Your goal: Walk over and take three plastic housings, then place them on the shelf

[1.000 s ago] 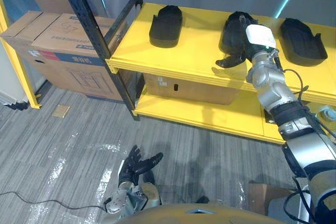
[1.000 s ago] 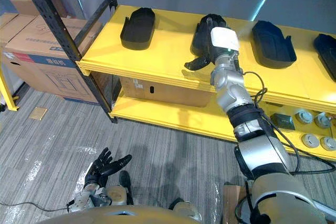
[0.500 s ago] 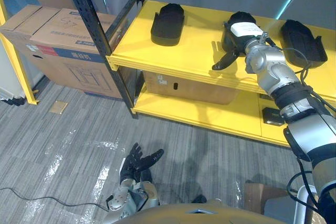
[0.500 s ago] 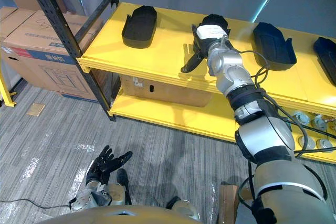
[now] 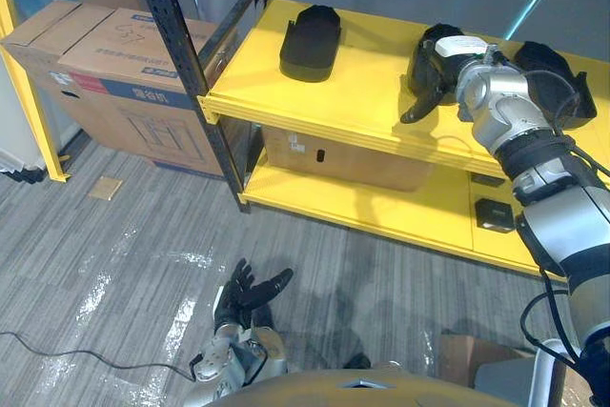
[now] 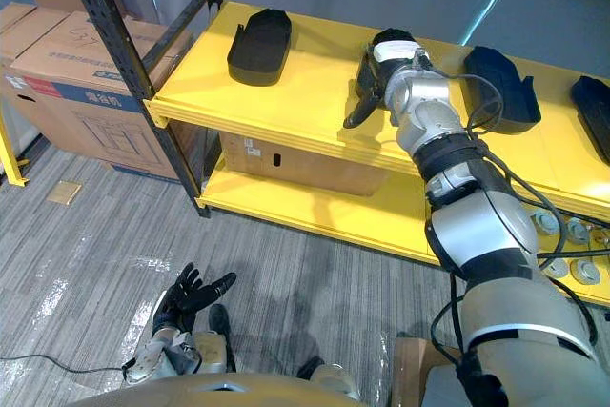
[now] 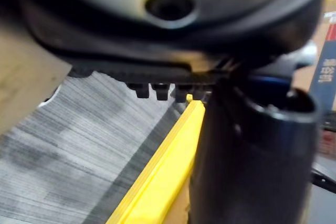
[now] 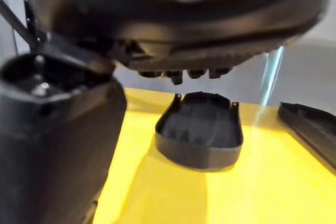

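Observation:
Three black plastic housings lie in a row on the yellow shelf: a left one, a middle one and a right one. My right hand hovers at the front of the middle housing, open, with its thumb sticking out over the shelf. In the right wrist view that housing rests on the shelf just past the straight fingers, apart from them, and the edge of its neighbour shows beside it. My left hand hangs low over the grey floor, open and holding nothing.
A black upright post frames the shelf's left end. Cardboard boxes stand to the left, and one more box sits on the lower yellow shelf. Another housing and small round parts lie at the far right.
The right hand has turned but is still at the front of the middle housing, which stays on the shelf. The whole picture has shifted a little with the camera. The left hand has not moved.

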Robot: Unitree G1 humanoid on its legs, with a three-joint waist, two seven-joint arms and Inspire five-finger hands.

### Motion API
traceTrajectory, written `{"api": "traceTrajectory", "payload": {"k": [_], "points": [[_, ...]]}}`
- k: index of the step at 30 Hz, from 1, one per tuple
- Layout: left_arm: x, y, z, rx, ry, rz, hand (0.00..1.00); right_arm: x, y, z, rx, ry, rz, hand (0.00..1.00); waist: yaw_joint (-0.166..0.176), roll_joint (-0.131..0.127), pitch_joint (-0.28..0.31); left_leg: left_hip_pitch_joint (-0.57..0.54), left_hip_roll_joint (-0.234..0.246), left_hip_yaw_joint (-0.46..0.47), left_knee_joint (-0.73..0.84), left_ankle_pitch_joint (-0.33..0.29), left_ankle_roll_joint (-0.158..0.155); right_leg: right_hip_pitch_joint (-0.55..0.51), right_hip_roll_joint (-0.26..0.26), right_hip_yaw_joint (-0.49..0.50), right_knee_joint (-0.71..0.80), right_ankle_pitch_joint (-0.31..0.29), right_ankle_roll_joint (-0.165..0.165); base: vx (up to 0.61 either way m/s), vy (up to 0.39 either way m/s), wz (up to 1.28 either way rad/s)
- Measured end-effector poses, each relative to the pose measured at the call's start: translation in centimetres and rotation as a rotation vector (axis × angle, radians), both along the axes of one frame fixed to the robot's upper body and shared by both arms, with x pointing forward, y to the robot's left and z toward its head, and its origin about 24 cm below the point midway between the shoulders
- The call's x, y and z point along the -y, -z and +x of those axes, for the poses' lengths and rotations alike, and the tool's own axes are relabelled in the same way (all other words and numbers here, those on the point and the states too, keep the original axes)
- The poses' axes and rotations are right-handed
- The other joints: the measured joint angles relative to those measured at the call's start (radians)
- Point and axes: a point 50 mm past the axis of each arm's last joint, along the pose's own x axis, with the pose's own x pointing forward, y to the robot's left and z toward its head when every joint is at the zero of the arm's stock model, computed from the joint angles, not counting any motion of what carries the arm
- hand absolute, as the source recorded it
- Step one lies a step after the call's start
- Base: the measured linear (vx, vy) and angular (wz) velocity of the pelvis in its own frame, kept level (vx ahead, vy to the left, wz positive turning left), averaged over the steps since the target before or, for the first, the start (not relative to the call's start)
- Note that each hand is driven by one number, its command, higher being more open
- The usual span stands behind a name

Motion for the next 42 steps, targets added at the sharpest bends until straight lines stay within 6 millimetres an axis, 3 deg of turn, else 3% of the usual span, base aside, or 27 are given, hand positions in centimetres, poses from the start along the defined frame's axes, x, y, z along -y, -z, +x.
{"api": "traceTrajectory", "payload": {"k": [10,16,17,29,32,42], "points": [[0.0,0.0,0.0,0.002,0.002,-0.003,1.00,1.1,-1.4,0.0,-0.048,0.111,0.040,1.00,-0.002,0.001,0.001,0.000,0.001,0.001,0.002,0.000,0.000,-0.001,0.000,0.001,0.000,-0.003,0.000,0.00,0.000,0.00],[-0.2,0.0,0.1,0.000,-0.006,-0.002,1.00,0.6,-1.9,0.2,-0.054,0.066,0.078,1.00,-0.002,0.001,0.002,0.000,0.001,0.001,0.002,0.000,0.000,-0.002,0.001,0.002,0.000,-0.003,0.000,0.00,0.000,0.00],[-0.2,0.0,0.0,-0.001,-0.009,-0.003,1.00,0.4,-1.9,0.2,-0.056,0.049,0.074,0.00,-0.002,0.001,0.002,0.000,0.001,0.001,0.002,0.000,0.000,-0.002,0.001,0.001,-0.001,-0.003,0.000,0.00,0.000,0.00],[-0.7,0.1,0.0,-0.013,-0.049,-0.021,1.00,-0.7,-1.6,0.2,-0.168,0.002,0.015,0.00,0.001,-0.004,0.012,-0.001,0.003,0.000,0.003,-0.004,-0.005,-0.001,0.009,-0.001,-0.019,-0.001,0.002,0.00,0.000,0.00],[-0.7,-0.1,0.2,-0.004,-0.054,-0.021,1.00,-0.7,-2.4,0.2,-0.165,0.019,-0.036,0.00,-0.001,-0.003,0.029,-0.004,0.005,0.001,0.004,-0.004,-0.005,-0.001,0.011,0.002,-0.018,-0.001,0.002,0.00,0.000,0.00],[-0.9,-0.2,0.2,-0.002,-0.074,-0.020,1.00,0.4,-3.1,0.0,-0.150,0.045,-0.061,0.00,-0.001,-0.002,0.032,-0.007,0.006,0.000,0.003,-0.004,-0.005,-0.003,0.011,0.000,-0.016,-0.003,0.000,0.00,0.000,0.00]]}}
